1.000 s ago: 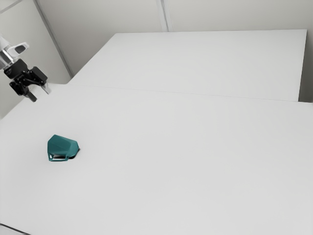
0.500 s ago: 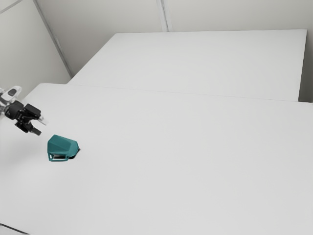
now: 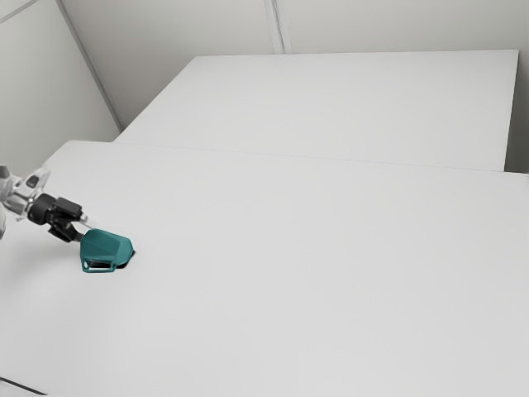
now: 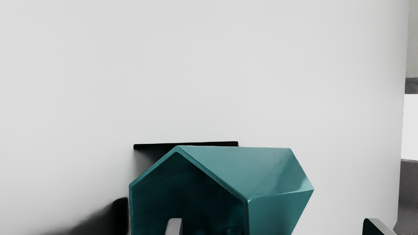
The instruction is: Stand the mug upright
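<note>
Mug [image 3: 106, 248] on its side on the tabletop [image 3: 289, 273], toward the exterior view's left – not upright. Open mouth faces the pincer [image 3: 85, 230], base points away; handle [image 3: 99, 267] is low, on the side nearest the exterior camera.

Pincer open, gripping nothing. In the wrist view one finger [image 4: 175, 227] shows against the dark mouth, the other finger [image 4: 375, 227] out beyond the mug's outer wall. Whether the first is inside the cup or just short of the rim [image 4: 214, 176], can't tell.

Likely reason for the pose: straddle the side wall at the mouth, one finger in, one out, so closing pinches thin wall rather than the wide body. Mouth-end hold also makes sense for tipping – lift the rim, let the base swing down under it.

Probable next: ease in a bit, close on the wall, then raise and rotate. Risks: finger nudging the rim and pushing the mug away, faceted wall twisting in a shallow pinch, handle catching the tabletop during the turn.
</note>
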Available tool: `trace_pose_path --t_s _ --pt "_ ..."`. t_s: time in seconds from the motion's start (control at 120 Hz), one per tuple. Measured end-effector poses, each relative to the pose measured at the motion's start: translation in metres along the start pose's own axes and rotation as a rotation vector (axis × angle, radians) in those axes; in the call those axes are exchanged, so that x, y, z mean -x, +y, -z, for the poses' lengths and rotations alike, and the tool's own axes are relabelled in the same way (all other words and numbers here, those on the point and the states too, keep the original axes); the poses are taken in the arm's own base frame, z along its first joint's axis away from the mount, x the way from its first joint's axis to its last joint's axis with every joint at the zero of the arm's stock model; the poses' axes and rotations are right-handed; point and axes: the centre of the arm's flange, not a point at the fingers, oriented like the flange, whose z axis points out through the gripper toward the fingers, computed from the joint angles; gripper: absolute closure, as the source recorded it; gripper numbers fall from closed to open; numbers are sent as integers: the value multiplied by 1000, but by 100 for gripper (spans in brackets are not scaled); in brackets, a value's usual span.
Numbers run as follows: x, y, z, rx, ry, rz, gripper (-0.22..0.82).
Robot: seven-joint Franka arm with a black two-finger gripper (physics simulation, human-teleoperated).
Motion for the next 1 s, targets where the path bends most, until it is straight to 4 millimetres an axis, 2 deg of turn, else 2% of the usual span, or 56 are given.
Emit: trace_pose_path --t_s 0.1,0.15,0.2,0.342,0.483,0.625,0.867,1.0 --pt "-2 2 -7 22 6 -21 0" --pt "-3 3 -10 30 7 -33 5" --pt "-4 4 -11 34 9 -43 14" --pt "-6 7 -12 43 10 -70 48" --pt "-12 16 -16 59 14 -103 65" --pt "-18 26 -24 87 6 -136 73" --pt "-20 36 -28 121 5 -163 77" --pt "-25 66 -23 113 -4 -204 78"
